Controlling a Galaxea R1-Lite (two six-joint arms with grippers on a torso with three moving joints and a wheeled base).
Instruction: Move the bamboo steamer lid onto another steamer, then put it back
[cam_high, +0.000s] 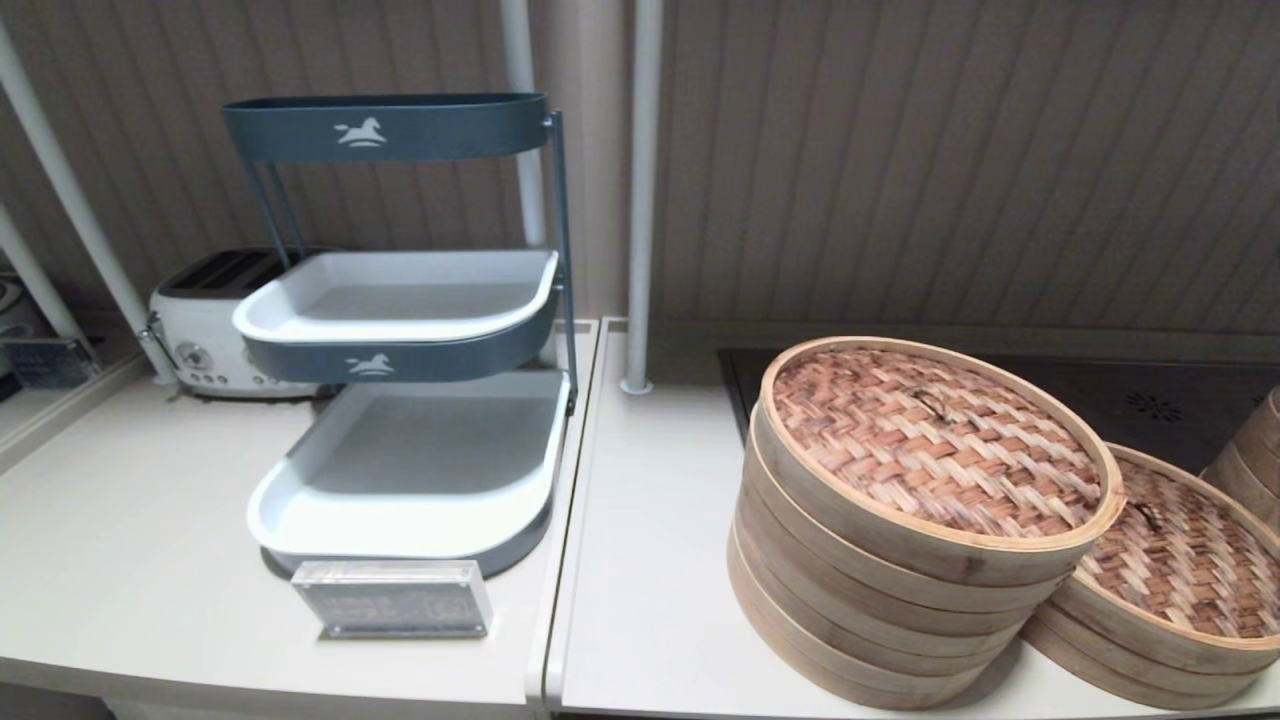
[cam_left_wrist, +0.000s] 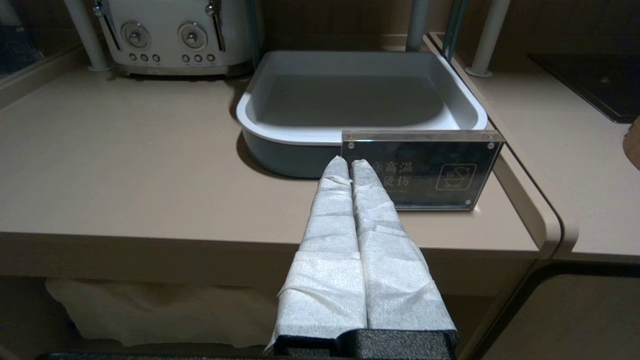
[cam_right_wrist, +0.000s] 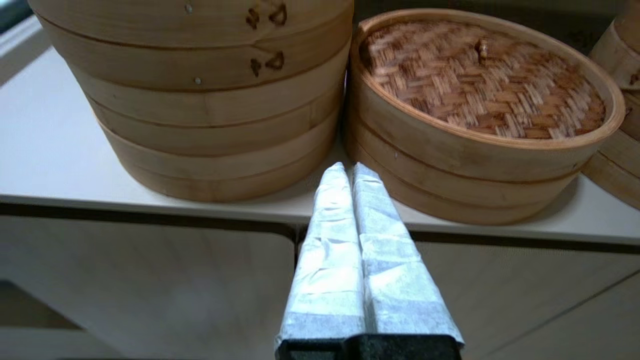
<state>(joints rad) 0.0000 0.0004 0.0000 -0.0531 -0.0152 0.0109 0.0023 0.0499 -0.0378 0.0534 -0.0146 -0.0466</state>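
Observation:
The bamboo steamer lid (cam_high: 935, 445), reddish-tan weave with a pale rim and small centre loop, sits on top of the tall stack of steamer tiers (cam_high: 850, 620) at the counter's right. Right beside it stands the low, wide steamer (cam_high: 1170, 590) (cam_right_wrist: 480, 100) with its own woven lid. My right gripper (cam_right_wrist: 348, 167) is shut and empty, hanging below and in front of the counter edge, pointing at the gap between the two steamers. My left gripper (cam_left_wrist: 348, 162) is shut and empty too, parked in front of the counter near the sign. Neither gripper shows in the head view.
A three-level grey and white tray rack (cam_high: 400, 400) stands at the left, with a clear acrylic sign (cam_high: 392, 600) before it and a cream toaster (cam_high: 215, 320) behind. A black hob (cam_high: 1150, 400) lies behind the steamers. Another steamer stack (cam_high: 1255, 450) pokes in at far right.

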